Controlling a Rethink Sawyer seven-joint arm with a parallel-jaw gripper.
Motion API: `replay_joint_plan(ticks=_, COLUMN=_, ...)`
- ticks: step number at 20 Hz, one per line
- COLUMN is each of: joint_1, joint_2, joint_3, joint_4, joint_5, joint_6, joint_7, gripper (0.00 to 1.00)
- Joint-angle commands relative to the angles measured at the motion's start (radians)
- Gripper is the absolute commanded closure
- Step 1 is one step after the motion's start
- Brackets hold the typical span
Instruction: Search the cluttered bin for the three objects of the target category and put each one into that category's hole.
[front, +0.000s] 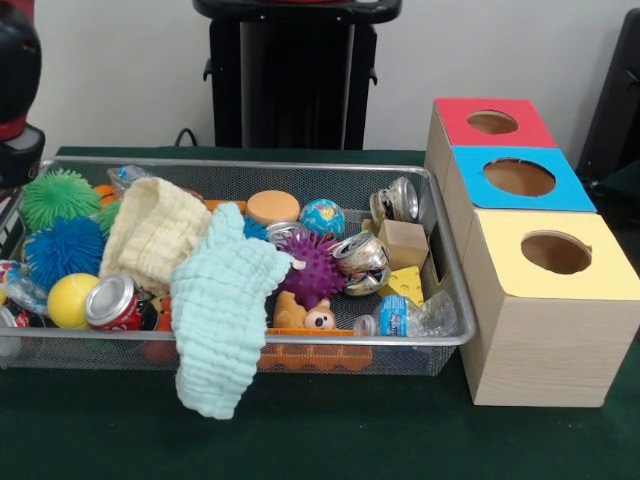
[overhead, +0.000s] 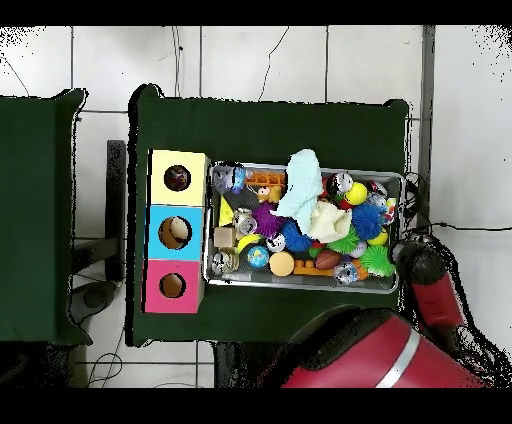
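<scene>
I see the wire bin w/ clutter; mint cloth hangs over its front rim. Boxes w/ holes: red, blue, yellow beside it. Can't tell end effector state.

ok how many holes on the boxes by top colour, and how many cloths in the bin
red box top: 1 hole
blue box top: 1 hole
yellow box top: 1 hole
cloths: 2, cream cloth and mint cloth
total: 3 holes, 2 cloths
</scene>
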Motion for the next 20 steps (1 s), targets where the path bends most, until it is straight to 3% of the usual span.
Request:
replay_joint_plan(ticks=1, joint_1=0.047, joint_2=0.022, joint_3=0.087, joint_4=0.129, joint_5=0.101, joint_6=-0.030, joint_7=0.325, gripper=1.00)
replay_joint_plan(ticks=10, joint_1=0.030, joint_2=0.000, joint_3=0.089, joint_4=0.139, joint_5=0.086, joint_6=-0.020, joint_7=0.287, gripper=1.00)
replay_joint_plan(ticks=12, joint_1=0.009, joint_2=-0.020, joint_3=0.081, joint_4=0.142, joint_5=0.045, joint_6=0.001, joint_7=0.233, gripper=1.00)
replay_joint_plan(ticks=14, joint_1=-0.027, joint_2=-0.076, joint_3=0.068, joint_4=0.146, joint_5=-0.026, joint_6=0.080, joint_7=0.126, gripper=1.00)
replay_joint_plan(ticks=15, joint_1=-0.030, joint_2=-0.124, joint_3=0.041, joint_4=0.140, joint_5=-0.048, joint_6=0.206, joint_7=0.076, gripper=1.00)
replay_joint_plan(ticks=17, joint_1=0.013, joint_2=-0.166, joint_3=-0.054, joint_4=0.082, joint_5=-0.084, joint_6=0.401, joint_7=0.074, gripper=1.00)
replay_joint_plan(ticks=20, joint_1=0.055, joint_2=-0.184, joint_3=-0.166, joint_4=-0.031, joint_5=-0.159, joint_6=0.597, joint_7=0.081, gripper=1.00)
